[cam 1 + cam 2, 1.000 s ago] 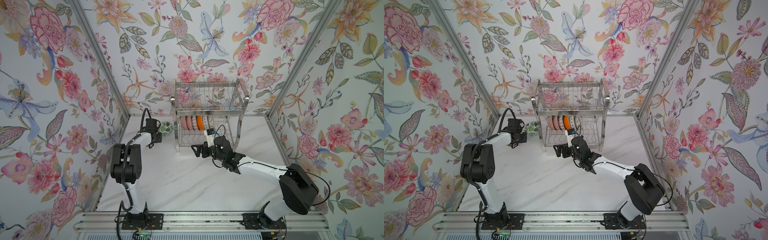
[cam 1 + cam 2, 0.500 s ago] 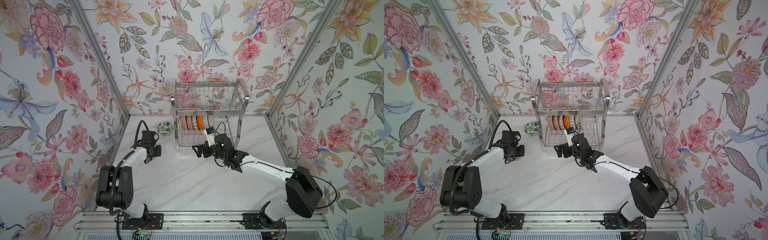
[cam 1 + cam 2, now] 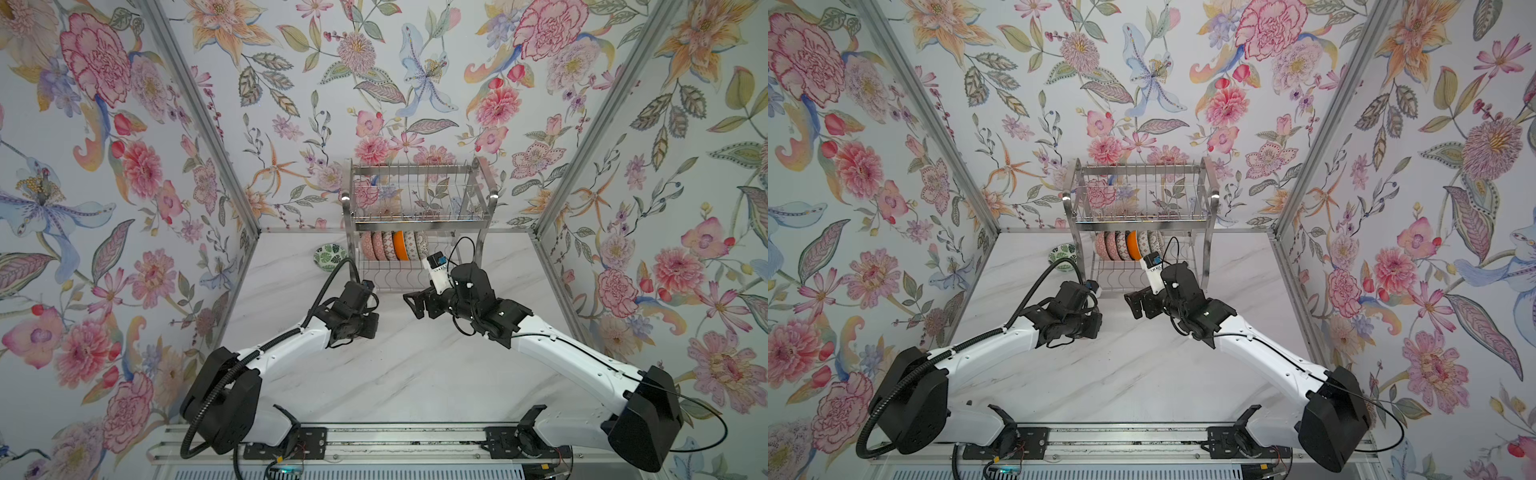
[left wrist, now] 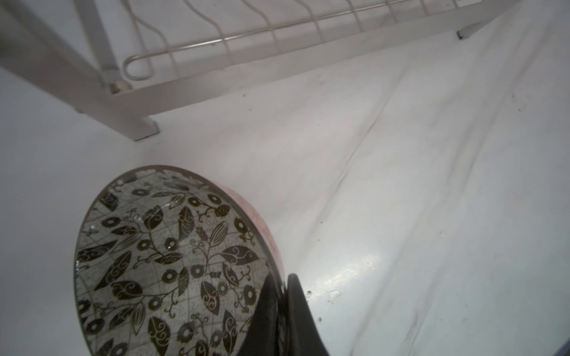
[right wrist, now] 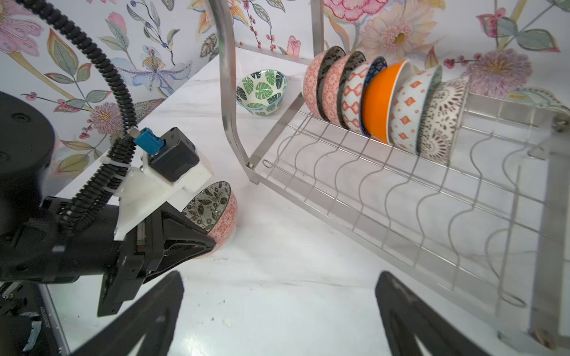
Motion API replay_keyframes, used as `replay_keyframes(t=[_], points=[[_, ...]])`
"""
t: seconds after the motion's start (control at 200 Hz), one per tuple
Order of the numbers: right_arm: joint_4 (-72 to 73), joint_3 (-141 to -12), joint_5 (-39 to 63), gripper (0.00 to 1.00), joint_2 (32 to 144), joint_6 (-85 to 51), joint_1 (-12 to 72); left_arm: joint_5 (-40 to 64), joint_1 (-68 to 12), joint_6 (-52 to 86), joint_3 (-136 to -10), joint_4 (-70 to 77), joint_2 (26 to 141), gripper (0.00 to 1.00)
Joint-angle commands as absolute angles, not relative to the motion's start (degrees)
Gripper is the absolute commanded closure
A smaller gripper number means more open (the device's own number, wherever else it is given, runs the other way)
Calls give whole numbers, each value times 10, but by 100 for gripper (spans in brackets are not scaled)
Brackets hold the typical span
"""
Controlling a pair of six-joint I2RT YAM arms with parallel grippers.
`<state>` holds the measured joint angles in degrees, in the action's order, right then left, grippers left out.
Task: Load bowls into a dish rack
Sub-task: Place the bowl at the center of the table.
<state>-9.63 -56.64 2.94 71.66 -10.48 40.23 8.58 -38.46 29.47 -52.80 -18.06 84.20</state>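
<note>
Left gripper (image 4: 283, 286) has swung from beside the green leaf bowl (image 5: 262, 89) to the dish rack's (image 5: 401, 197) front, clamped on the black-floral bowl's (image 4: 172, 265) rim (leaf bowl stays on the table (image 3: 374, 374)). Right gripper (image 5: 280, 277) gapes, empty. Six bowls (image 5: 382, 101) stand racked; seventh likely next.

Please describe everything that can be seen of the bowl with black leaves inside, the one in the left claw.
The bowl is small, round, glossy ceramic: black leaves and flowers on a pale inside, a pinkish-orange patterned outside. The left claw is shut on its rim, one finger inside, one outside. It is tilted, close to the marble table, near a front leg of the dish rack; whether it touches the table is unclear.
</note>
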Motion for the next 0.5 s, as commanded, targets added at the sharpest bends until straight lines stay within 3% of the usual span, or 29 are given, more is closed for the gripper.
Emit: replay_keyframes(t=[0.0, 0.355, 0.495], points=[[-143, -534, 16, 1, 676, -109, 376, 62, -416, 299, -586, -148, 888, 100], [-198, -491, 33, 1, 585, -126, 297, 72, -493, 295, -710, -140, 1043, 100], [-204, -483, 51, 1, 585, -127, 277, 79, -502, 301, -729, -138, 1077, 91]])
